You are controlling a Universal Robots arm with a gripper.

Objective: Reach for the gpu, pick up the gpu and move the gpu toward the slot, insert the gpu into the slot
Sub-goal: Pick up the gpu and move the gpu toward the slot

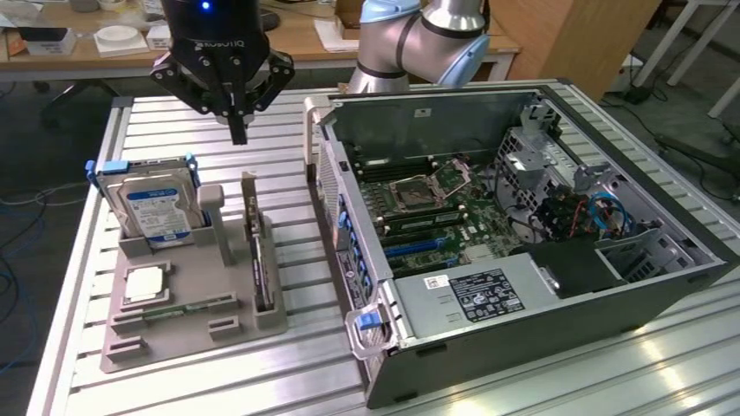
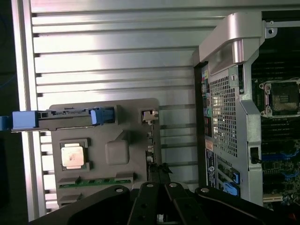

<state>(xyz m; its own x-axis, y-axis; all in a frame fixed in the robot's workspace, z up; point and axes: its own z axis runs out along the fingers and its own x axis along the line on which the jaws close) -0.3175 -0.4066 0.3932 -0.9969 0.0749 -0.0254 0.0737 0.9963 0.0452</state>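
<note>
The gpu point(image 1: 256, 253) stands on its edge in a grey holder point(image 1: 173, 334) on the slatted table, its silver bracket at the far end. My gripper point(image 1: 238, 132) hangs well above the table, over the gpu in the holder, shut with nothing in it. From the wrist camera the gpu point(image 2: 151, 150) appears as a thin edge running toward my gripper point(image 2: 158, 199). The slot point(image 1: 417, 248) is one of the blue and black connectors on the motherboard inside the open computer case point(image 1: 347, 260).
The holder also carries a blue-labelled hard drive point(image 1: 156, 208), a square silver processor chip point(image 1: 145, 284) and a green memory stick point(image 1: 185, 308). The case wall rises right beside the holder. A desk with boxes stands behind the table.
</note>
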